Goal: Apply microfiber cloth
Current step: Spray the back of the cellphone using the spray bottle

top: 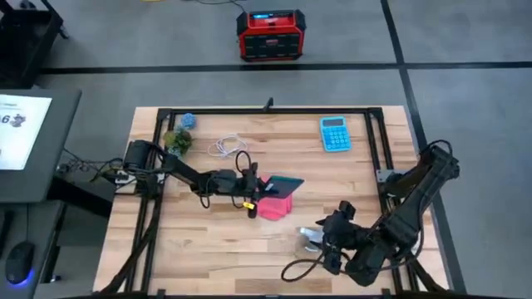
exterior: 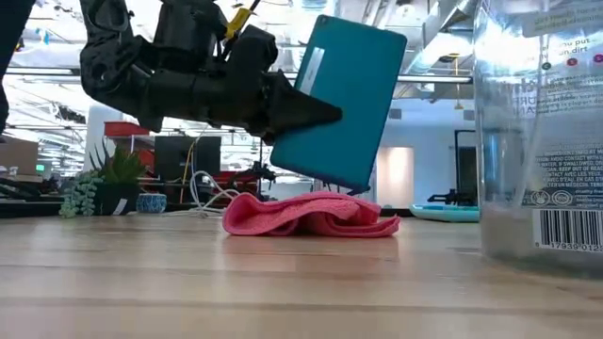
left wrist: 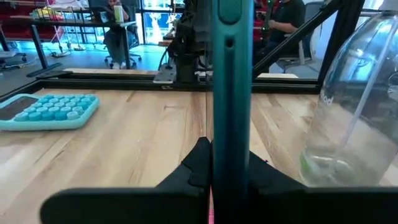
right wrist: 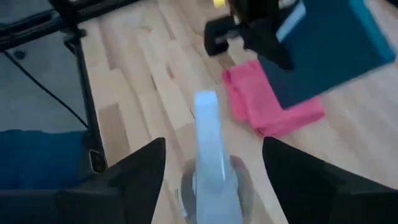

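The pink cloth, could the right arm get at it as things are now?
Probably not yet. The right gripper has a clear spray bottle standing between its open fingers, and the left gripper holds a teal phone tilted directly over the pink cloth, covering much of it from above.

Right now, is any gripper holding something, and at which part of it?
The left gripper holds the teal tablet by one edge, tilted above the pink microfiber cloth. The right gripper surrounds a clear bottle, fingers spread.
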{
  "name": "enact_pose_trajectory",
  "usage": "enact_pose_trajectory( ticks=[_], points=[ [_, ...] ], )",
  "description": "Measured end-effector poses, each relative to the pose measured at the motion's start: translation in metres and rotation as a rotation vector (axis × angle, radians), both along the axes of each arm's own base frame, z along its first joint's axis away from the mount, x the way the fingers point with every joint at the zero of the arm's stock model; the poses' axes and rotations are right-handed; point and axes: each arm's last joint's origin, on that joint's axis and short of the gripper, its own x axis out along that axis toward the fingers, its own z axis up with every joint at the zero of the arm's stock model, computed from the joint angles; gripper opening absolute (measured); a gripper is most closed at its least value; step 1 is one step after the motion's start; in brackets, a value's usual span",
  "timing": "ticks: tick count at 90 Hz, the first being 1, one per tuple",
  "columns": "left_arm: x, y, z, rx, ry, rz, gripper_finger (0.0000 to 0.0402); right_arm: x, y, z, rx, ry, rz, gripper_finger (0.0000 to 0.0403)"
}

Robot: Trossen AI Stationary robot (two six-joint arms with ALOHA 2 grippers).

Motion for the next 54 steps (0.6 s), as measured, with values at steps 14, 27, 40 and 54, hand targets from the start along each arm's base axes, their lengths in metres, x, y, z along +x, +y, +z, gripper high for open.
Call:
enact_pose_trajectory(
  ticks=[14, 27, 40, 54],
  points=[
    [0.000, 0.000, 0.001, -0.004, -0.007, 0.001, 0.0009, -0.019, -0.018, 0.010, -0.037, 0.104, 0.039, 0.0257],
    [0.000, 0.000, 0.001, -0.013, -0.008, 0.003, 0.0009, -0.050, -0.041, 0.016, -0.020, 0.189, -0.076, 0.0248],
    [0.000, 0.006, 0.001, -0.044, -0.010, 0.023, 0.0009, -0.073, -0.044, 0.003, 0.039, 0.174, -0.098, 0.0243],
    [0.001, 0.014, 0.001, -0.067, -0.010, 0.051, 0.0009, -0.090, -0.035, -0.041, 0.098, 0.154, -0.081, 0.0242]
  ],
)
